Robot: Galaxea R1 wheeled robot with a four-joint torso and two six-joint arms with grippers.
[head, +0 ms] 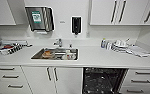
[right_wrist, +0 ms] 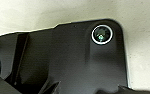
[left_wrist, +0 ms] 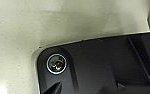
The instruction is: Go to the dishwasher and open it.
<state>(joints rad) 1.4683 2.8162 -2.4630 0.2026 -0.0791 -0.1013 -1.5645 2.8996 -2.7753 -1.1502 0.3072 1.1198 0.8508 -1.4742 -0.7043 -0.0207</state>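
Head view, for you: dishwasher [head: 103, 80] under the counter [head: 96, 58], dark front showing, so still closed; gripper states: cannot tell.

You faced a counter [head: 96, 58] with the sink [head: 55, 54] set in it. The dishwasher [head: 103, 80] stood closed below, right of the sink. A dish rack [head: 6, 48] sat at the counter's left.

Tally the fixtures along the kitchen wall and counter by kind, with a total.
Sink: 1
Faucet: 1
Paper towel dispenser: 1
Soap dispenser: 1
Dish rack: 1
Dishwasher, dark front showing: 1
Total: 6
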